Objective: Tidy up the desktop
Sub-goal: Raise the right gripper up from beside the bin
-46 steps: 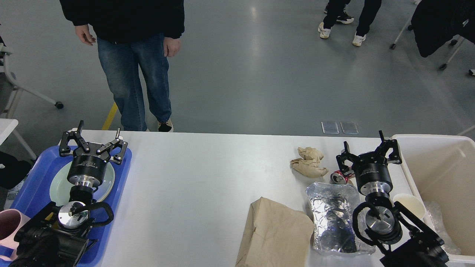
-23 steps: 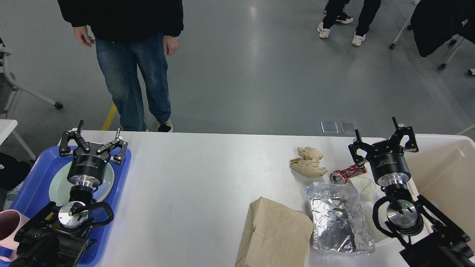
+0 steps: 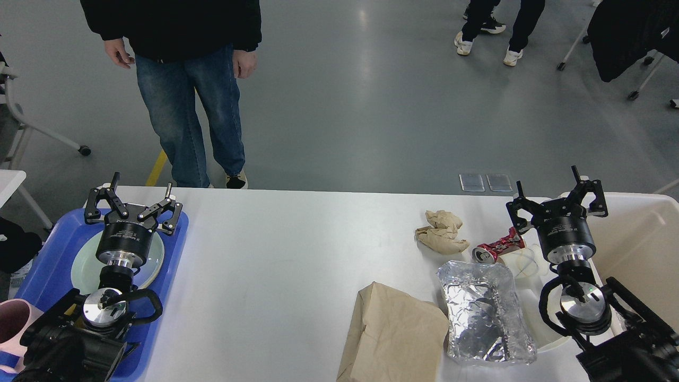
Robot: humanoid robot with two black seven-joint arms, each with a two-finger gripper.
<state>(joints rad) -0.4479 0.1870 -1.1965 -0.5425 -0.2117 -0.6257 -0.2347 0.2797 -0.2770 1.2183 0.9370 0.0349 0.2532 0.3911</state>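
The white desktop [image 3: 276,254] carries litter on its right half: a crumpled brown paper wad [image 3: 441,233], a crushed red can [image 3: 494,248], a clear plastic cup [image 3: 522,262] lying beside it, a foil tray [image 3: 484,312] and a flat brown paper bag [image 3: 390,334]. My right gripper [image 3: 557,200] is open, empty, raised just right of the can near the bin's left wall. My left gripper [image 3: 132,204] is open and empty over the blue tray.
A blue tray [image 3: 48,276] at the left holds a pale green plate [image 3: 154,260]; a pink mug [image 3: 13,318] is at its near corner. A cream-white bin [image 3: 642,249] stands at the right. A person in jeans [image 3: 191,101] stands beyond the far edge.
My right arm has swung right and away from me, from over the can toward the bin's left wall, uncovering the can and cup. The left arm has not moved.
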